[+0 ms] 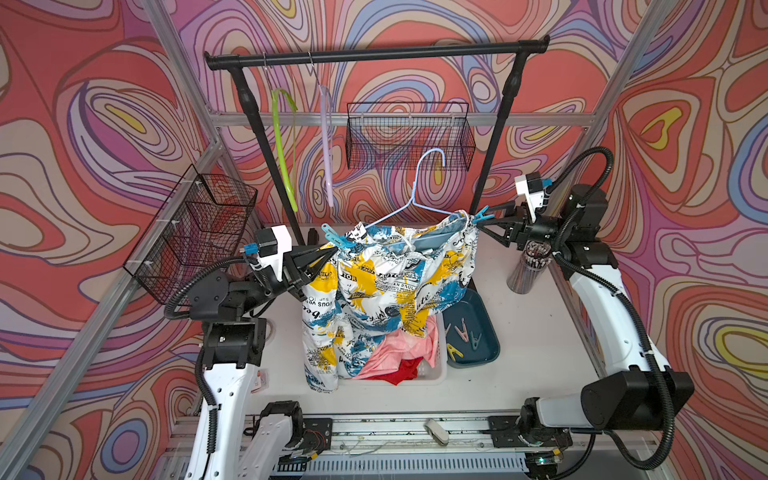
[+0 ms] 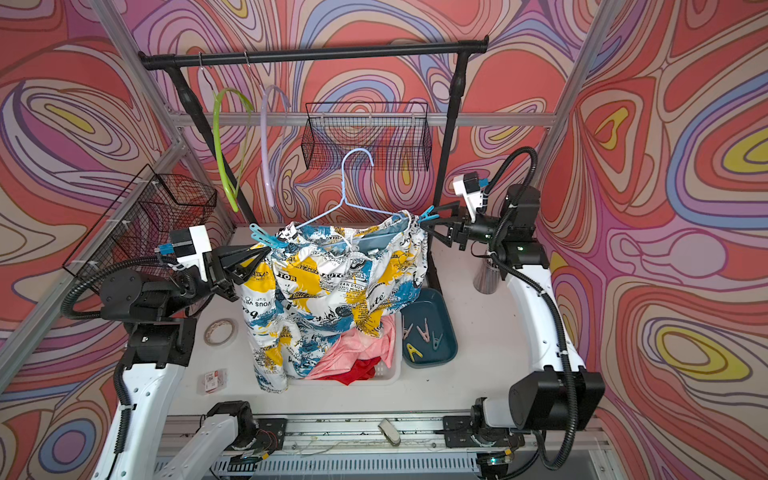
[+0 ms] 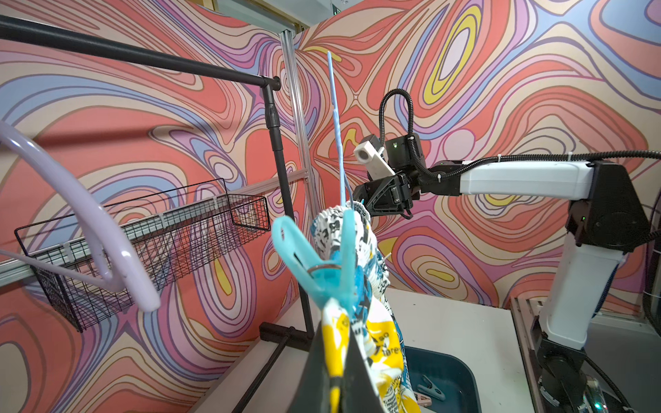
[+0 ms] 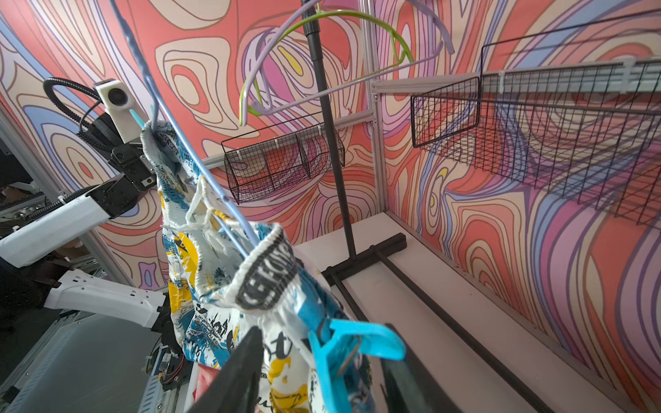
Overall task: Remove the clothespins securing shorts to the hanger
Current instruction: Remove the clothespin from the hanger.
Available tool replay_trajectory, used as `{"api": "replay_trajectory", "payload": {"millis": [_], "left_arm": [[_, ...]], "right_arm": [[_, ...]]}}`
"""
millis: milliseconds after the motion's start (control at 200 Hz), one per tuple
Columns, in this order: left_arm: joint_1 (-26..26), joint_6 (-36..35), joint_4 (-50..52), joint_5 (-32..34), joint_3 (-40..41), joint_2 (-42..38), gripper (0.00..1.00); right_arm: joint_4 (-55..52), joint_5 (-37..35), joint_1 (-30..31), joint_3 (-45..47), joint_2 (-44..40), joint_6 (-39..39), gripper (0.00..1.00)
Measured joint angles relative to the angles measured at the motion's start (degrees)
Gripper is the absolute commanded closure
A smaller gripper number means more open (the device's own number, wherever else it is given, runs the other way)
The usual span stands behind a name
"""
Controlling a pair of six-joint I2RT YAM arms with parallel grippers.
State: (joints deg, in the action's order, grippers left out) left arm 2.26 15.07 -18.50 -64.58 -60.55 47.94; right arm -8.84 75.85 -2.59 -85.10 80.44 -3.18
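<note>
The newspaper-print shorts [image 1: 382, 286] [image 2: 328, 282] hang from a light blue hanger [image 1: 415, 195] [image 2: 345, 195] held in the air between both arms. One light blue clothespin [image 1: 336, 237] [image 3: 314, 261] clips the waistband at the left end. My left gripper [image 1: 328, 253] [image 3: 336, 375] is shut on the printed cloth just below it. At the right end sits another blue clothespin [image 1: 482, 216] [image 4: 343, 357]. My right gripper [image 1: 482, 222] [image 4: 322, 379] is open, with its fingers [image 4: 243, 364] on either side of this peg's handles.
A white basket [image 1: 442, 365] under the shorts holds pink [image 1: 403, 353] and red [image 1: 399, 374] shorts. Beside it, a teal tray [image 1: 478, 307] holds several loose pegs. The black rack [image 1: 374, 52] carries green and lilac hangers; wire baskets [image 1: 407, 137] [image 1: 195, 232] hang behind. A cup [image 1: 523, 274] stands at the right.
</note>
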Motion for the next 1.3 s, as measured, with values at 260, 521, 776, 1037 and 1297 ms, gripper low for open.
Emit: {"api": "replay_trajectory", "payload": {"millis": [260,521,776,1037,1297], "left_arm": [[0.0,-0.1,1.0,-0.4,-1.2,0.0,1.00],[0.0,0.0,1.2,-1.1,-1.4,0.0,1.00],[0.0,-0.5,2.7,-1.7,-1.7,0.0,1.00],[0.0,-0.9,2.9,-1.7,-1.7,0.0,1.00],[0.0,-0.4,2.9,-1.7,-1.7,0.1,1.00]], "right_arm": [[4.5,0.5,0.0,1.1,-0.1,-2.3,0.62],[4.3,0.4,0.0,1.6,-0.3,-1.0,0.47],[6.8,2.1,0.0,0.6,0.7,-2.1,0.61],[7.5,4.5,0.0,2.1,0.4,-2.8,0.53],[3.6,4.3,0.0,4.6,-1.7,0.5,0.69]]}}
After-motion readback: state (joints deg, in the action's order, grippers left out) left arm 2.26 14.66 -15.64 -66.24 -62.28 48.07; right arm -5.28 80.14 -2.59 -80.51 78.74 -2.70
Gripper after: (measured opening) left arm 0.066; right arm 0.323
